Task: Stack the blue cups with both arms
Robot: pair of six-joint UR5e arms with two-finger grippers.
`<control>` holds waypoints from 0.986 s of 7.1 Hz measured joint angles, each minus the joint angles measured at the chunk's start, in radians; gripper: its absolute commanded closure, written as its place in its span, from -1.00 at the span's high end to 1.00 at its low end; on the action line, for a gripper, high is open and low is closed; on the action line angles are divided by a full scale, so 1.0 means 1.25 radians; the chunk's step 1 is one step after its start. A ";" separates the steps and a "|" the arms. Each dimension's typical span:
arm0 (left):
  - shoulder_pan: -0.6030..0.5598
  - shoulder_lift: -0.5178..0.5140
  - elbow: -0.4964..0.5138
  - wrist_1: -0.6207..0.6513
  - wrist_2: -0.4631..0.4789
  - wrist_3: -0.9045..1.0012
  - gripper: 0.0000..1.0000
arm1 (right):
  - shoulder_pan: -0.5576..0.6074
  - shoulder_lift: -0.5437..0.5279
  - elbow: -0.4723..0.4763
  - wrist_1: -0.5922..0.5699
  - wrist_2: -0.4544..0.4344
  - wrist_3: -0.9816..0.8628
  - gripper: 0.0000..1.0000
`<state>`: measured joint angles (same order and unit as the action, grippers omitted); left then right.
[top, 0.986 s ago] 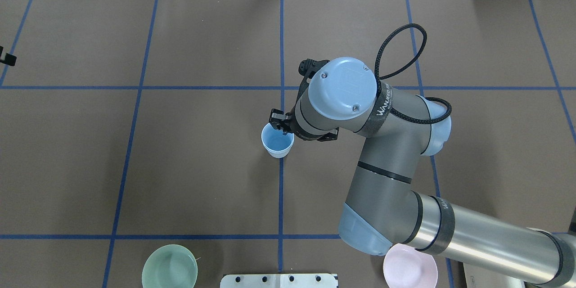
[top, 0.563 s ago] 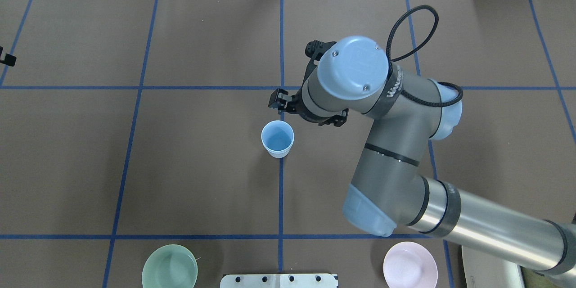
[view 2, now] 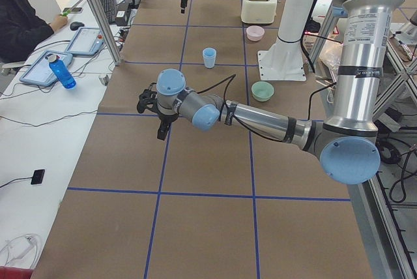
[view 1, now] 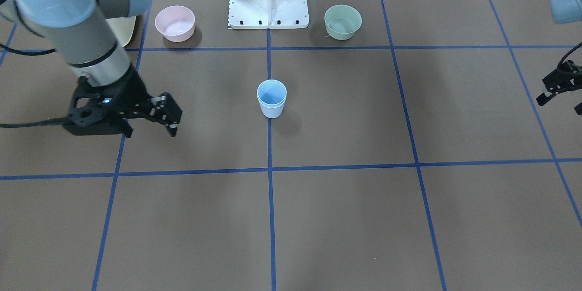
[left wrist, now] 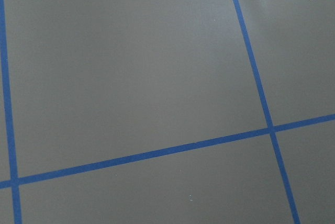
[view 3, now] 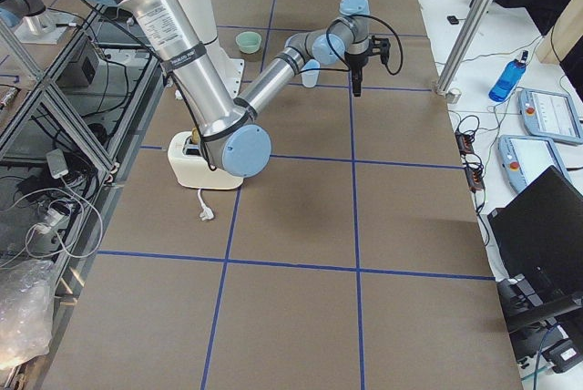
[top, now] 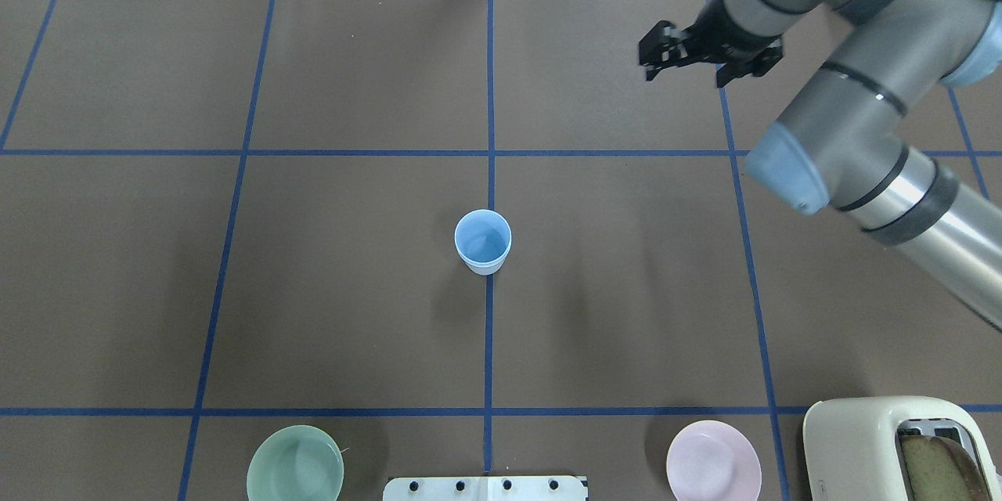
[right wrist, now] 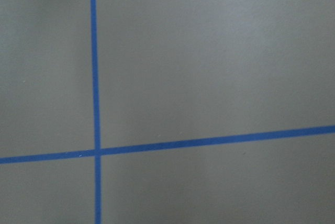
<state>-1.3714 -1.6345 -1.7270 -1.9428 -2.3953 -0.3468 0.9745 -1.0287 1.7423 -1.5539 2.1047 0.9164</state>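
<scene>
Blue cups (top: 483, 241) are seen nested at the centre of the table (top: 313, 290), so stacking is judged done; the right gripper (top: 651, 55) hangs spread and empty toward one o'clock overhead, the left gripper is (view 1: 558, 85) spread too, and only parking is called for.

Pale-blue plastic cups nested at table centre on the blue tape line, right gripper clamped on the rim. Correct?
Not quite. The nested pale-blue plastic cups stand at the centre of the table on the blue tape line, but the right gripper is open, empty and well clear of them. The overhead exterior view shows it.
</scene>
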 measured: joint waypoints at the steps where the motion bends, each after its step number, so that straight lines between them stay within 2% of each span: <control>1: -0.016 0.001 0.018 0.001 -0.005 0.036 0.96 | 0.079 -0.021 -0.045 0.007 0.056 -0.119 1.00; 3: -0.051 0.002 0.051 0.001 -0.011 0.095 0.96 | 0.189 -0.069 -0.122 0.014 0.122 -0.326 1.00; 5: -0.080 0.002 0.078 0.000 -0.015 0.139 0.96 | 0.270 -0.133 -0.156 0.015 0.156 -0.490 1.00; 7: -0.094 0.002 0.098 0.001 -0.016 0.158 0.96 | 0.330 -0.184 -0.183 0.015 0.180 -0.592 1.00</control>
<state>-1.4885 -1.6325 -1.6047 -1.9420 -2.4155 -0.1496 1.3870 -1.2589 1.5130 -1.5355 2.3292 0.1759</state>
